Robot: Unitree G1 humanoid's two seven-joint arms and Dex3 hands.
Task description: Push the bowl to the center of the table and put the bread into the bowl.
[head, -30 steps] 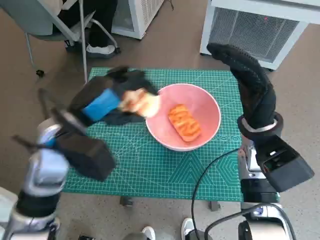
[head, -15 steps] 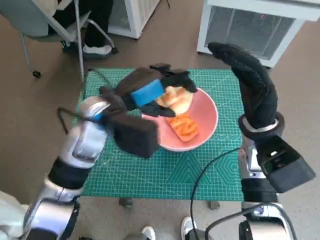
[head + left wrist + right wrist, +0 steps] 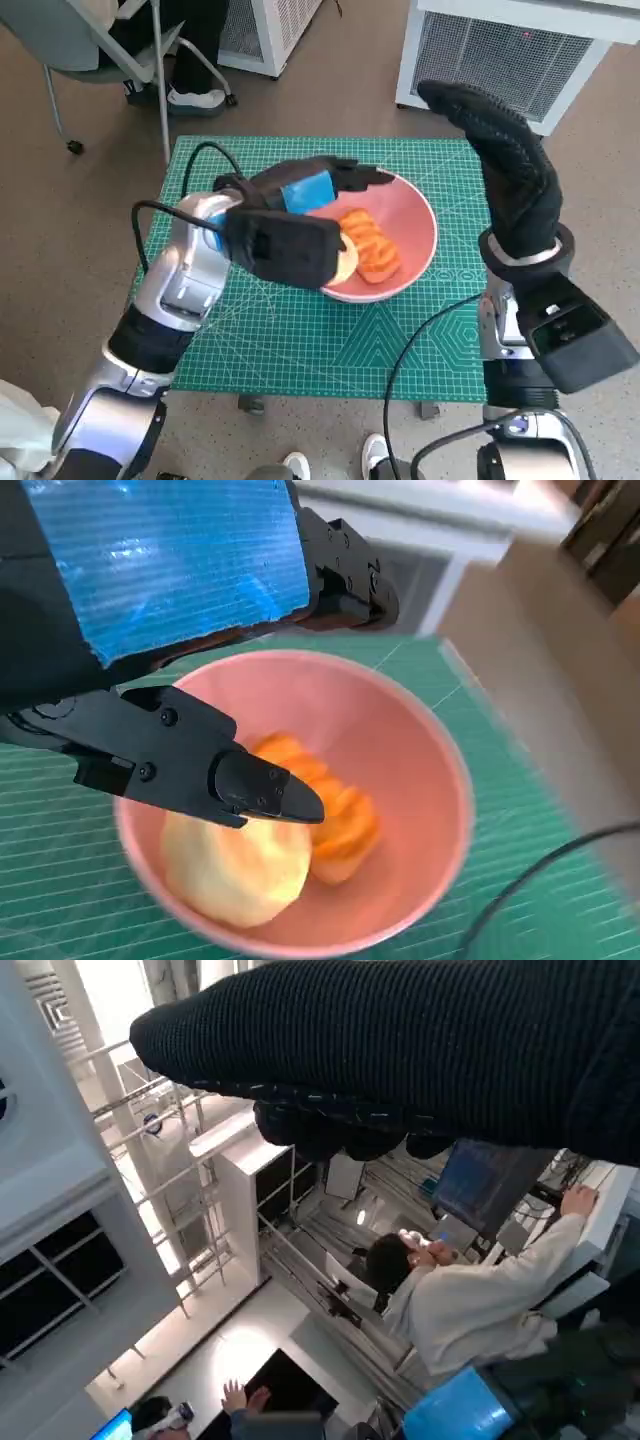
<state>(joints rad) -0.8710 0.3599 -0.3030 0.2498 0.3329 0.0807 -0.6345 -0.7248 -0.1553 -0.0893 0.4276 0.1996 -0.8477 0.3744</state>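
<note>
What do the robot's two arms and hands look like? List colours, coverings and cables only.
Left hand: black, with blue tape across its back. Its silver and black forearm carries a black cable. Right hand: covered by a black knitted glove, on a black wrist block with a pale forearm and another black cable.

left hand over bowl

Bright, even daylight (left wrist view blurred)

A lab or office: green cutting mat, white cabinets, a person at a desk.
</note>
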